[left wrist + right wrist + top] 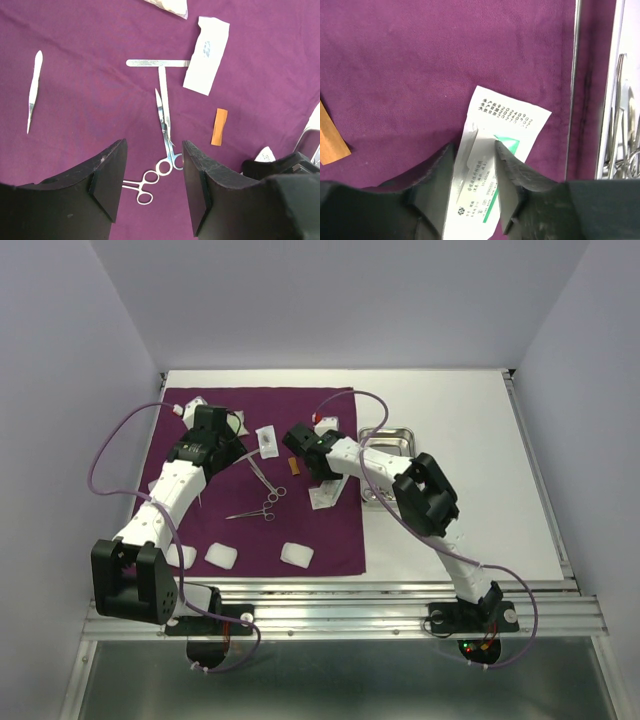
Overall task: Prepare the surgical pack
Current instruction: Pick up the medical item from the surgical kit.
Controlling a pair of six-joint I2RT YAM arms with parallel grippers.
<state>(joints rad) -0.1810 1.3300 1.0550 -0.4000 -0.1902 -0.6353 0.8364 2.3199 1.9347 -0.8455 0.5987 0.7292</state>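
Observation:
The purple drape [335,535] lies flat on the table's left half. On it, seen in the left wrist view, are steel scissors [164,120], forceps [142,187], a flat steel tool [155,63] and a white packet [207,55]. My left gripper [153,145] hangs open above the scissors' rings and holds nothing. My right gripper [474,146] is down on a white packet with green print [507,117]. Its jaws stand partly closed on either side of the packet with a gap showing. The steel tray [400,433] sits just right of the drape. White gauze pads [297,554] lie near the front.
An orange strip [219,126] and a slim white-handled blade [34,90] lie on the drape. The tray's rim [607,100] is close to the right of my right gripper, with steel instruments [622,145] inside. Grey walls enclose the table on three sides.

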